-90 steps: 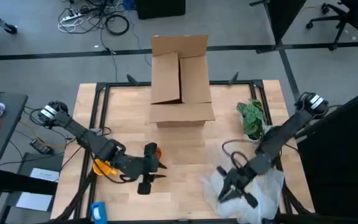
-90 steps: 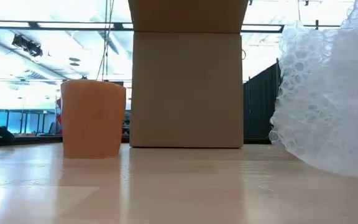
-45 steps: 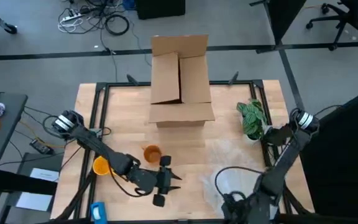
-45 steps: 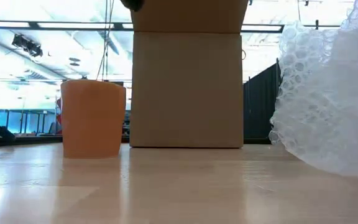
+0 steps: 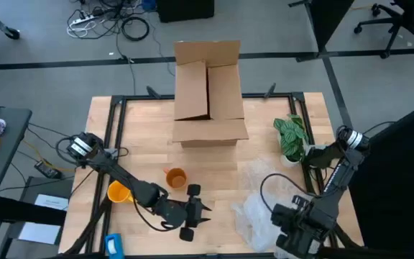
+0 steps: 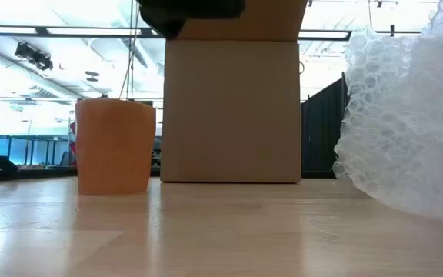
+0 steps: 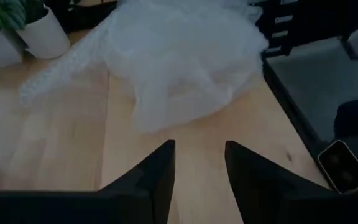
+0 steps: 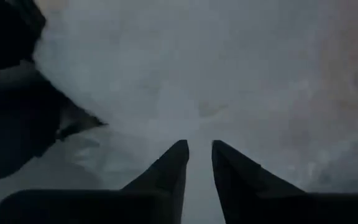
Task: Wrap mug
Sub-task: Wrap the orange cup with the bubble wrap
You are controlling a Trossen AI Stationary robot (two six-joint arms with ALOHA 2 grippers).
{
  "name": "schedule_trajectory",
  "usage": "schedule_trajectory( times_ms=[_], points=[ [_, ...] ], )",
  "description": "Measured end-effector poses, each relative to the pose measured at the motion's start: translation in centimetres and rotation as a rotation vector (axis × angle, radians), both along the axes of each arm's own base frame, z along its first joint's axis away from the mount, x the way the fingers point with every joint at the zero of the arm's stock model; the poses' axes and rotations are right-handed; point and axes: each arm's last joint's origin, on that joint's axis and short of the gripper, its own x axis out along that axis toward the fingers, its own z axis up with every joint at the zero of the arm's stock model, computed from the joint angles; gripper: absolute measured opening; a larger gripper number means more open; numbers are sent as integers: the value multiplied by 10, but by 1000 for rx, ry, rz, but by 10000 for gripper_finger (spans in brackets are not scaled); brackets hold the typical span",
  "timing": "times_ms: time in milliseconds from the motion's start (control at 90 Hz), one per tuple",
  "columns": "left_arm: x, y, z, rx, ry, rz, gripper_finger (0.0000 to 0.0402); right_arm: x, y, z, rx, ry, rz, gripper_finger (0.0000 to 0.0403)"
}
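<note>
A: The left gripper (image 5: 201, 216) hangs over the near middle of the table (image 5: 214, 162), fingers a modest gap apart and nothing between them. Its wrist view looks across bare wood at the wrap (image 7: 185, 62).

B: And the mug (image 5: 176, 178)?

A: Upright, so its long axis is vertical, and behind the left gripper: toward the box (image 5: 208, 93) and a little to that arm's own side. It is near but apart from the fingers. In the low view it stands just beside the box front, untouched.

B: The right gripper (image 5: 293, 234)?

A: At the near right corner, down over the wrap, fingers nearly closed. Whether a fold of wrap is pinched between them, I can't tell. The wrap lies between it and the mug, so the mug is well apart from it.

B: So the left arm is nearer.

A: Clearly. As I judge it, mug and wrap must be brought together, and the left gripper sits between them, pointing at the wrap, away from the mug.
</note>
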Motion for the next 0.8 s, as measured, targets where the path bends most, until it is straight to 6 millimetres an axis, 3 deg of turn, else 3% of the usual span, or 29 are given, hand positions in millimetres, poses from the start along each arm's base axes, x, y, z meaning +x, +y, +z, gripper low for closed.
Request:
schedule_trajectory(
  times_ms=[189, 422, 644, 800],
  points=[
    [2, 2, -3, 42, -5, 18, 126, 26, -14, 1, 82, 37, 23, 117],
    [4, 7, -3, 57, -3, 46, 126, 35, -37, -18, 70, 170, -15, 173],
    [3, 8, -6, 96, 23, 34, 126, 49, -36, -16, 300, 215, 9, 182],
    [3, 9, -5, 115, 16, 28, 126, 51, -40, -20, 204, 157, 36, 181]
  ],
)
